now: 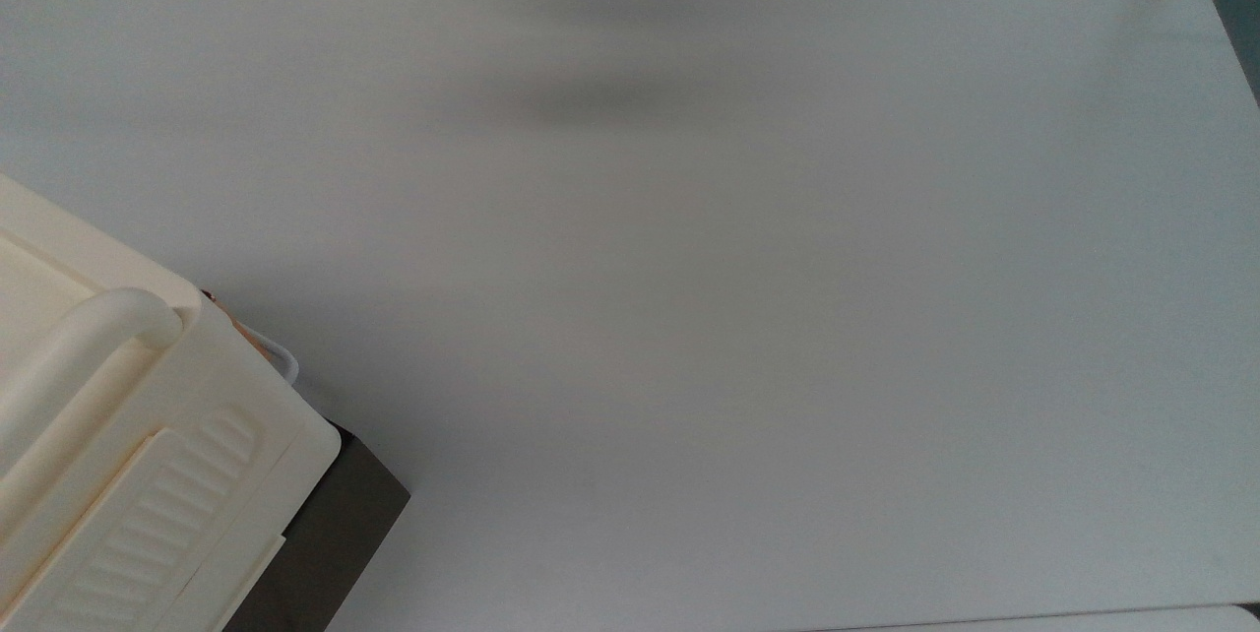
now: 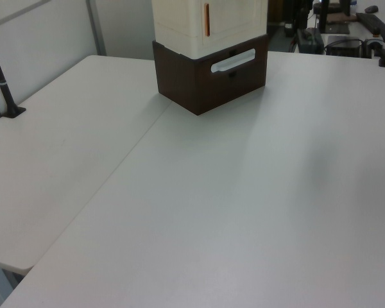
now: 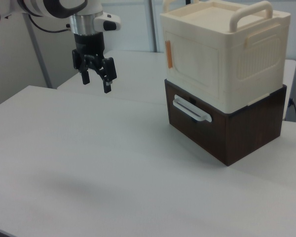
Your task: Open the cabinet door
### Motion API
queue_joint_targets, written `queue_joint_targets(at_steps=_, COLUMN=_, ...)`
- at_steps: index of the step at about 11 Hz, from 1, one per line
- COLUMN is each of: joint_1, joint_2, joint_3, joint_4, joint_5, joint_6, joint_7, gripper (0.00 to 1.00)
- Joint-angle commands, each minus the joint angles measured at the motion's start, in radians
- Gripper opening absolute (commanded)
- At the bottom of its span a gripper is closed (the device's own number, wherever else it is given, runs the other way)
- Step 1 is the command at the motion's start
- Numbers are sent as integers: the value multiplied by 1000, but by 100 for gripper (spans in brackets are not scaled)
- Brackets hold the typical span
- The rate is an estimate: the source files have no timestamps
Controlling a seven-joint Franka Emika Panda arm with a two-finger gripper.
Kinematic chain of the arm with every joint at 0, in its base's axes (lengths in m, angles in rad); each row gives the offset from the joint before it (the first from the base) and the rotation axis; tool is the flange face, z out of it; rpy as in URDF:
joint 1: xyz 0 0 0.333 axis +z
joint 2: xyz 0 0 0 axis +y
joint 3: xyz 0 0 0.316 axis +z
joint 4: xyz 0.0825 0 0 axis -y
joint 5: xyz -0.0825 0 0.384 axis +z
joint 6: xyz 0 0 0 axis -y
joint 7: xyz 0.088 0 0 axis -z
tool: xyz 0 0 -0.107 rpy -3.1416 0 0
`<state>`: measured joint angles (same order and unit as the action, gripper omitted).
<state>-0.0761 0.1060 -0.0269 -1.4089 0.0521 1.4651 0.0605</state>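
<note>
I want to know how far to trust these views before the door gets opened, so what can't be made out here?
- The cabinet: its upper part is cut off by the left view's top edge.
- The cabinet in the top view: cut off by the left and bottom edges; its own top hides the door.
- The door hinge side: not clear in the right view; the orange handle is too small for detail.
- The arm above the gripper: cut off by the right view's top edge.

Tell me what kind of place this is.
Probably a robotics lab or test bench: a robot arm's gripper hangs over a bare white table, with a cream cabinet staged on a brown drawer base.
</note>
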Motion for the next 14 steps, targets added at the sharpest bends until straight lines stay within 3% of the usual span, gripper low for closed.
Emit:
queue_joint_targets(at_steps=1, joint_1=7, joint_2=-14, joint_3=1, joint_4=-22, joint_5=-9, joint_6=36, joint_7=-4, gripper=100)
queue_joint_targets(at_steps=8, joint_1=12, joint_2=-5, joint_3=13, joint_4=-22, joint_5=21, joint_6=81, joint_7=12, gripper=100)
queue_joint_targets(at_steps=14, joint_1=10, joint_2=64, joint_3=12, joint_4=-24, joint_5=37, joint_6=419, joint_7=44, gripper=100)
